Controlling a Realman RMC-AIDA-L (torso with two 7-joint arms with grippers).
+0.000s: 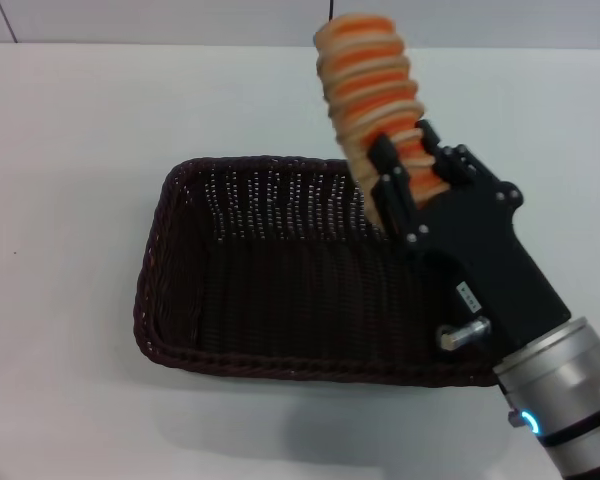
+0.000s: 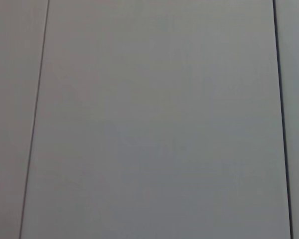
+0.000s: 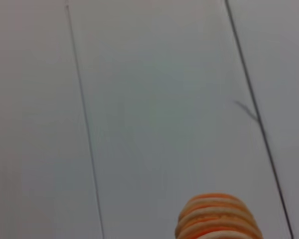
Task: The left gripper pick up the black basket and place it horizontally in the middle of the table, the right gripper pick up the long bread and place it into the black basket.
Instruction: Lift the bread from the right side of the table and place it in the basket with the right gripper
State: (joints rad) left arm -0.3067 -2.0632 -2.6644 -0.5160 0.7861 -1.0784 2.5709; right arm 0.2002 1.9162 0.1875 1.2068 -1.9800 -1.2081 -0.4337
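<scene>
The black basket (image 1: 270, 290) lies lengthwise across the middle of the white table (image 1: 70, 150), empty inside. My right gripper (image 1: 405, 180) hangs over the basket's far right corner, shut on the long bread (image 1: 370, 80). The loaf points up and away, tilted, with its lower end between the black fingers (image 1: 388, 170). In the right wrist view only the bread's striped tip (image 3: 218, 219) shows, against a pale panelled surface. The left gripper is out of view; the left wrist view shows just a grey panelled surface.
A grey wall strip (image 1: 480, 20) runs along the table's far edge. White tabletop lies to the left of and behind the basket. My right arm's silver wrist with its blue light (image 1: 555, 410) crosses the basket's near right corner.
</scene>
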